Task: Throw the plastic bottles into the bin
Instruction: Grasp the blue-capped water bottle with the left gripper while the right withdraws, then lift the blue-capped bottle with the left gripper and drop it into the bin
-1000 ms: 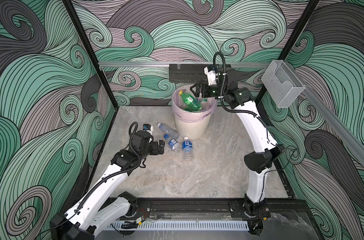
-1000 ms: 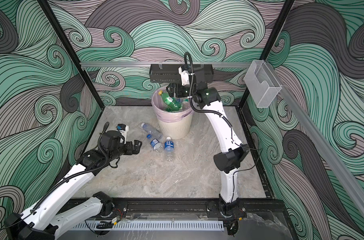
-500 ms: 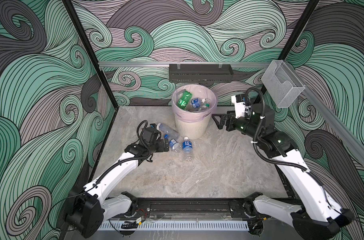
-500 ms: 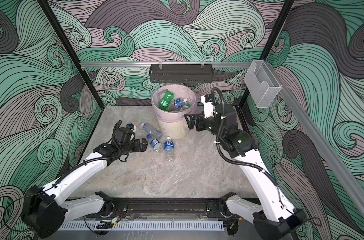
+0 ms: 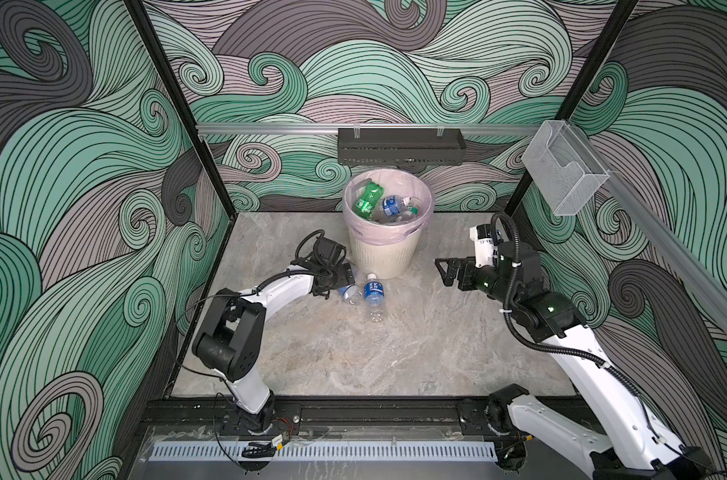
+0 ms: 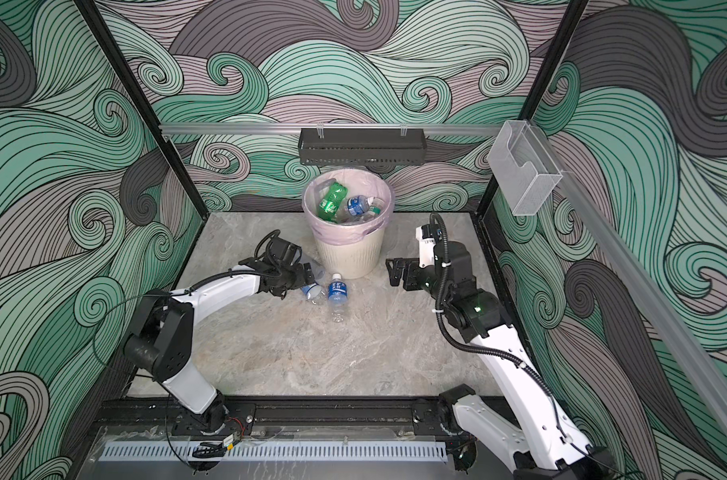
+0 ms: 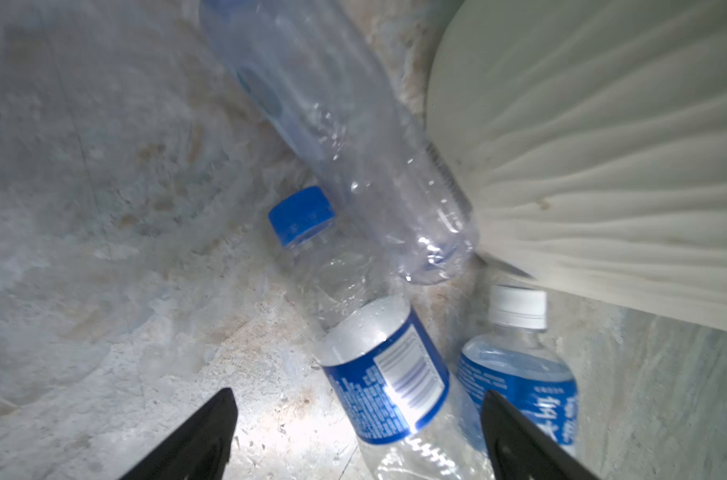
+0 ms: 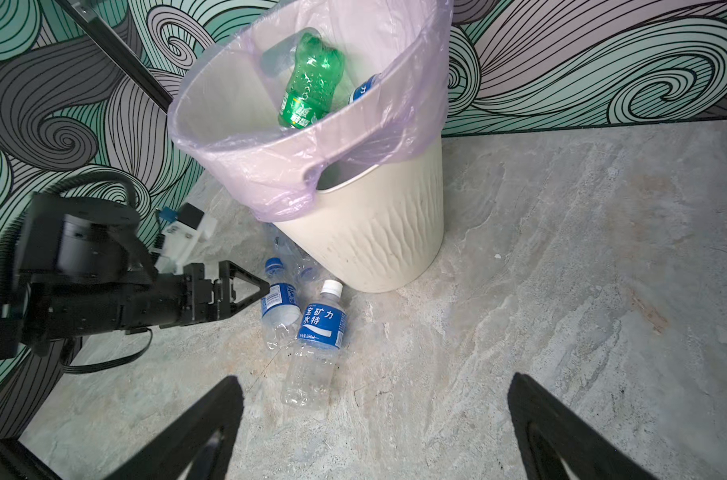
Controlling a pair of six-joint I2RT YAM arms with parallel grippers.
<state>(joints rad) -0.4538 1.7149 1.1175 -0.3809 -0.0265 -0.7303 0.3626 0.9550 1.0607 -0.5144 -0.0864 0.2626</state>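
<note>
The bin [image 5: 389, 253] [image 6: 349, 257] stands at the back with a green bottle [image 5: 368, 199] and blue-labelled bottles [image 5: 393, 205] inside. Three plastic bottles lie on the floor at its left foot: a white-capped one [image 5: 373, 291] [image 8: 320, 324], a blue-capped one [image 7: 384, 374] [image 8: 276, 299], and a long clear one [image 7: 345, 124] against the bin wall [image 7: 603, 145]. My left gripper [image 5: 343, 274] [image 7: 357, 399] is open, low over the floor, with the blue-capped bottle lying between its fingers. My right gripper [image 5: 447, 270] [image 8: 374, 382] hangs open and empty to the right of the bin.
A black perforated tray [image 5: 401, 145] hangs on the back wall above the bin. A grey metal mesh box [image 5: 563, 174] is fixed to the rail on the right. Patterned walls close three sides, and a black base rail [image 5: 374, 411] runs along the front.
My right gripper has left the space above the bin and come down to its right, empty. My left gripper has moved right, up to the bottles at the bin's foot.
</note>
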